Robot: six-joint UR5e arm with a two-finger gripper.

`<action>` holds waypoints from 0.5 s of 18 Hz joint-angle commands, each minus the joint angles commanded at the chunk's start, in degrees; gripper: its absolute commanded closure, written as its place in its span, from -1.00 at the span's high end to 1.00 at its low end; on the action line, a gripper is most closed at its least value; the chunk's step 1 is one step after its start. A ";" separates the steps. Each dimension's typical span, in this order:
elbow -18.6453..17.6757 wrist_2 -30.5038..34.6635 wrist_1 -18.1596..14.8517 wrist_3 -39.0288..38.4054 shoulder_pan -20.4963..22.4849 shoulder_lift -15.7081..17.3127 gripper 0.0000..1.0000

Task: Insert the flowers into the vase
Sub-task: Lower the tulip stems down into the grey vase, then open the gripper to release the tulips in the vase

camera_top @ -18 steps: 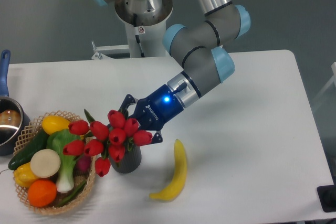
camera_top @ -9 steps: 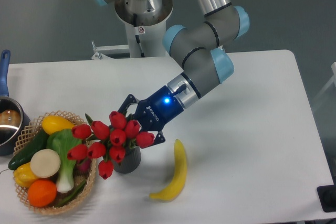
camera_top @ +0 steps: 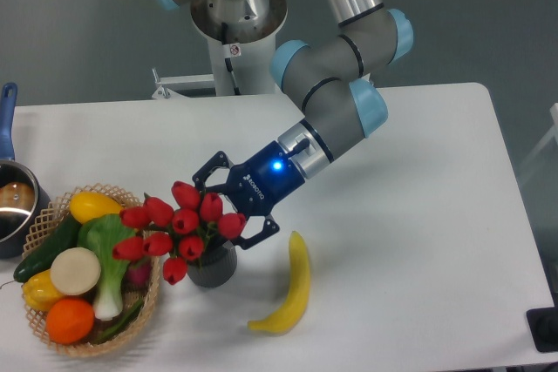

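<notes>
Flowers [camera_top: 179,228] stand in the vase [camera_top: 211,266], red buds fanned out to the left and leaning over the rim of the wicker basket [camera_top: 52,215]. The vase sits on the counter [camera_top: 418,215] just right of that basket, with a banana [camera_top: 292,289] near on its right. The gripper [camera_top: 228,213] has its fingers spread wide apart on either side of the bunch's right edge, gripping nothing; whether a finger touches a bud I cannot tell.

The risk from here, as I judge it, lies in the withdrawal. The spread fingers sit very close to the buds and leaves, so pulling back low or sideways could snag a stem and drag the bunch out. The bunch leans heavily left, and a nudge might tip the small vase toward the basket.
</notes>
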 joint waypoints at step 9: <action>0.09 10.97 -0.26 -0.09 -0.09 5.35 1.00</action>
